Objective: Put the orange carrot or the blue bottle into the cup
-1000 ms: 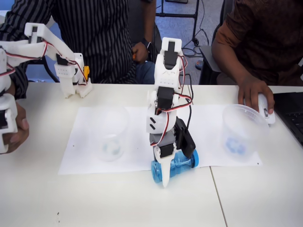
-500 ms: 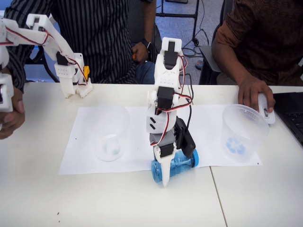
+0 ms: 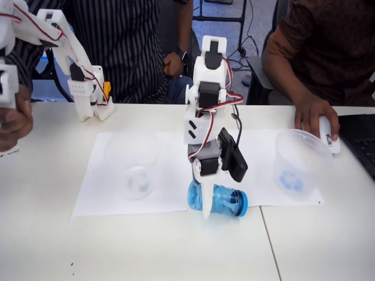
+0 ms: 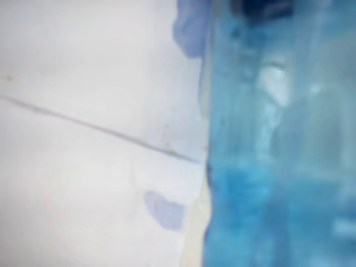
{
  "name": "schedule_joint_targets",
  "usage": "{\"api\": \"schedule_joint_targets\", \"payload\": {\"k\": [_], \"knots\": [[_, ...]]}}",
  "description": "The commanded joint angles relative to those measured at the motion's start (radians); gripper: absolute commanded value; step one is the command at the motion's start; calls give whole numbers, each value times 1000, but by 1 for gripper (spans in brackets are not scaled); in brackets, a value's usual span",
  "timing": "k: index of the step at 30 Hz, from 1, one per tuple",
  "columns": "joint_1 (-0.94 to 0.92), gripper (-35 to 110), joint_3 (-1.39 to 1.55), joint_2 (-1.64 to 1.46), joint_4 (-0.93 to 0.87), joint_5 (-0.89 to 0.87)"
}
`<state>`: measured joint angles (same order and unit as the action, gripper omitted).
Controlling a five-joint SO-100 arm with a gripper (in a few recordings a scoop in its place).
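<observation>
The blue bottle point(image 3: 220, 201) lies on its side at the front edge of the white paper, cap pointing right. My gripper point(image 3: 210, 198) is shut on its left part, the white finger in front and the black jaw behind. In the wrist view the blue bottle point(image 4: 278, 156) is a blur along the right side, pressed close to the camera. The cup point(image 3: 302, 164), wide and clear with a blue mark on its base, stands upright on the paper to the right of my gripper, a gap apart. The orange carrot is out of view.
Another clear cup point(image 3: 132, 164) stands on the left part of the white paper point(image 3: 170, 175). Two people sit behind the table; one person's hand point(image 3: 313, 114) rests on a white mouse near the cup. A laptop corner point(image 3: 360, 137) lies at far right.
My arm has straightened and risen a little. The bottle in my gripper has turned a little, with its cap still to the right.
</observation>
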<state>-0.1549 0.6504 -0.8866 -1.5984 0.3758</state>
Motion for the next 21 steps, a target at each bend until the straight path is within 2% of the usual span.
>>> {"api": "schedule_joint_targets", "payload": {"k": [1, 21], "knots": [[3, 26, -81, -216, -40, 6], [77, 26, -67, -385, -61, -2]]}}
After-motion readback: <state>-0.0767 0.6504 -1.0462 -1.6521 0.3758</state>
